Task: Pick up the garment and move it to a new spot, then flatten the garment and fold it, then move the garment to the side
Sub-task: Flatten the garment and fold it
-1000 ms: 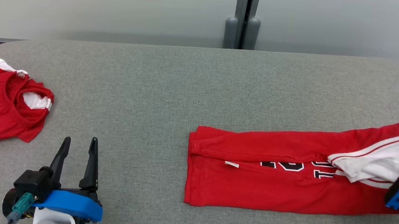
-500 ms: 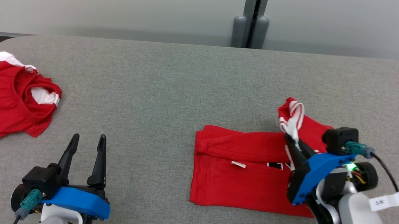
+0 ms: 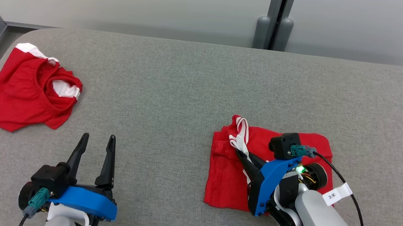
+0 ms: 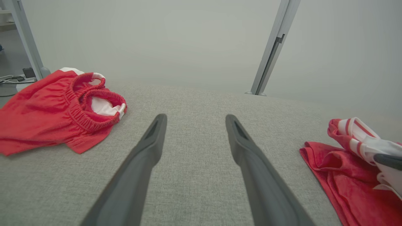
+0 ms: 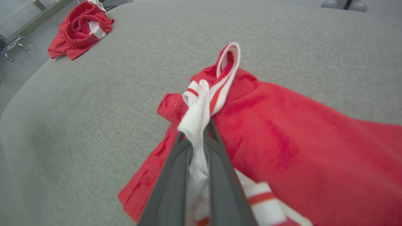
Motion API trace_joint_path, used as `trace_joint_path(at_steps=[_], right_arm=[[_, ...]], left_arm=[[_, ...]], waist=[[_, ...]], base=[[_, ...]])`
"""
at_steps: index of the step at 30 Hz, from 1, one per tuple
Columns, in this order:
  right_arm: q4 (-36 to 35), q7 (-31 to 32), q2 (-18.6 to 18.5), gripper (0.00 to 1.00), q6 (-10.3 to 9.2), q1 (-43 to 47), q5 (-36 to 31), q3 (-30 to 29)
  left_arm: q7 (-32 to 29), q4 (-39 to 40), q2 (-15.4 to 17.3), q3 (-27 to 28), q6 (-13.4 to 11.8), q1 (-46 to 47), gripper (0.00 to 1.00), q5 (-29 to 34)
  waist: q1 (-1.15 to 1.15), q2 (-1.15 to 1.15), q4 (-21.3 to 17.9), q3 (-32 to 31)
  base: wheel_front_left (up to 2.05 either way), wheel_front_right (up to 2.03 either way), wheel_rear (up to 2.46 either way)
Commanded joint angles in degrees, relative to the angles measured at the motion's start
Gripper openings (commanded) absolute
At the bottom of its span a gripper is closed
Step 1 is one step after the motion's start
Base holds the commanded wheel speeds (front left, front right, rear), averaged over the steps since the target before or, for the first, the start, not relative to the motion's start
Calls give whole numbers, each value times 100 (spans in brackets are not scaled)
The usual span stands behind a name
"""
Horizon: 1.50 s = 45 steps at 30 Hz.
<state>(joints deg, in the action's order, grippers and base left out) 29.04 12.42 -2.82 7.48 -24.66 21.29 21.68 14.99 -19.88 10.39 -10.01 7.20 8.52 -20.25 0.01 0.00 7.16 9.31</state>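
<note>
The right gripper (image 3: 242,154), clamped on the white-striped trim (image 3: 243,130) of the red folded jersey garment (image 3: 223,180) lying right of centre on the grey fabric table (image 3: 174,90), sits over its left edge, nearer than the spread, empty left gripper (image 3: 97,141).

A broad stretch of grey table (image 3: 174,90) lies bare between the crumpled red shorts (image 3: 25,93) at the far left and the folded red garment (image 3: 223,178) at the right, wide enough for an arm to cross. The left gripper (image 3: 98,136) (jaws spread wide) has bare surface ahead of its fingers. The right gripper (image 3: 238,152), clamped on the garment's white-striped edge, covers the fold's near side. Twin grey posts (image 3: 262,34) stand behind the far edge
</note>
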Motion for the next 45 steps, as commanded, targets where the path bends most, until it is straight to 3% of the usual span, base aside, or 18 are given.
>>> trace_joint_path(at_steps=[1, 6, 7, 8, 12, 17, 20, 23, 27, 30, 35, 39, 45], right_arm=[[81, -71, -15, 0, 3, -139, 27, 62], [473, -224, -17, 0, 3, -281, 150, 210], [532, -268, -15, 43, 3, -297, 200, 244], [583, -286, -14, 100, 3, -302, 294, 285], [489, -400, -15, 100, 3, -285, 1079, 617], [-119, -724, -16, 100, 3, -324, 2360, 1087], [-503, -1086, -24, 100, 3, -367, 2656, 1038], [-668, -1389, -24, 100, 3, -277, 2287, 575], [-774, -1521, -122, 100, 3, 100, 949, -503], [-942, -1305, -114, 100, 3, 537, -24, -1261], [-1250, -1021, -45, 100, 3, 1161, -784, -1855], [-1469, -990, -9, 100, 3, 1525, -1188, -1945], [-1311, -993, -15, 100, 3, 1537, -1080, -1220]], left_arm=[[26, -10, 26, -14, 38, 71, 100, -36], [26, -36, 44, -46, 39, 55, 100, -54], [26, -40, 45, -51, 40, 58, 100, -60], [26, -40, 47, -56, 40, 60, 100, -65], [26, -38, 65, -26, 40, 24, 100, -87], [26, -30, 78, 62, 40, -59, 100, -87], [26, -11, 80, 113, 40, -101, 100, -78], [26, 24, 81, 158, 41, -150, 100, -57], [26, 78, 72, 209, 41, -226, 100, -40], [26, 109, 61, 238, 41, -235, 100, -23], [26, 139, 50, 234, 41, -231, 100, -12], [26, 147, 72, 209, 41, -182, 100, -26], [26, 135, 65, 145, 41, -101, 100, -41]], waist=[[-1, 0, 9, -9], [-1, 0, 55, -50], [-1, 0, 63, -55], [-1, 0, 69, -60], [-1, 0, 55, -80], [-1, 0, -25, -137], [-1, 0, -97, -199], [-1, 0, -176, -256], [-1, 0, -254, -305], [-1, 0, -282, -305], [-1, 0, -287, -273], [-1, 0, -287, -227], [-1, 0, -220, -149]], base=[[0, 0, 0], [0, 0, 0], [0, 0, 0], [0, 0, 0], [0, 0, 0], [0, 0, 0], [0, 0, 0], [0, 0, 0], [0, 0, 0], [0, 0, 0], [0, 0, 0], [0, 0, 0], [0, 0, 0]])
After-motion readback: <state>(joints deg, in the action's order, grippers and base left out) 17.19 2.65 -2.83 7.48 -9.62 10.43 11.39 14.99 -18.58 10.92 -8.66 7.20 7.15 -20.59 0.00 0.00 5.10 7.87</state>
